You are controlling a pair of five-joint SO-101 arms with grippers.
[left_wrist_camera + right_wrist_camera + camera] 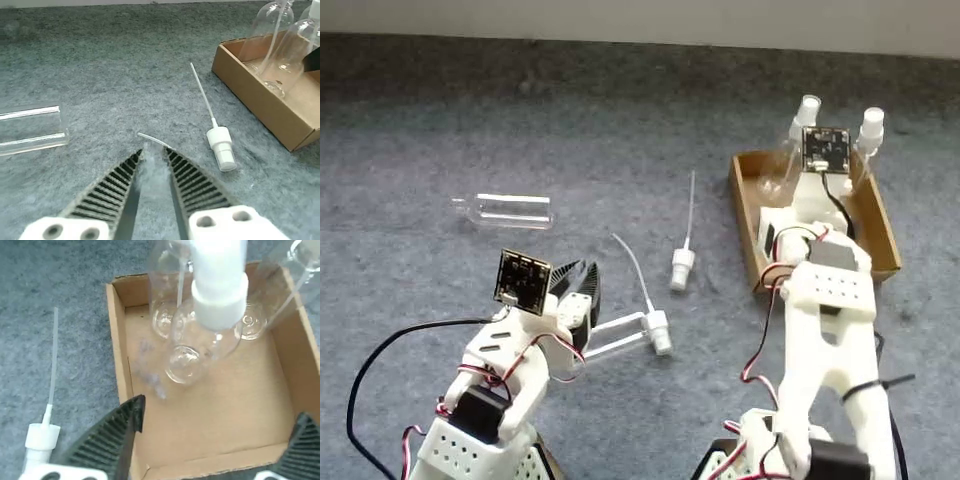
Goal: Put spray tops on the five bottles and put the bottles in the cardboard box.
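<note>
My left gripper (pixel 580 288) hovers low over the carpet, its jaws a narrow gap apart with nothing between them. Just past its fingertips (pixel 136 159) lies the thin tube tip of a spray top (pixel 660 334), which rests beside a clear bottle (pixel 617 336) lying on its side. Another capless bottle (pixel 510 210) lies farther off to the left. A loose spray top (pixel 682 266) lies mid-table. My right gripper (pixel 210 450) stands wide open above the cardboard box (pixel 886 225), where three capped bottles (pixel 200 350) stand upright.
Grey carpet covers the table. The right arm's body (pixel 825 300) and its red and black cables hang over the box's near side. A black cable (pixel 380 360) loops at the left arm's base.
</note>
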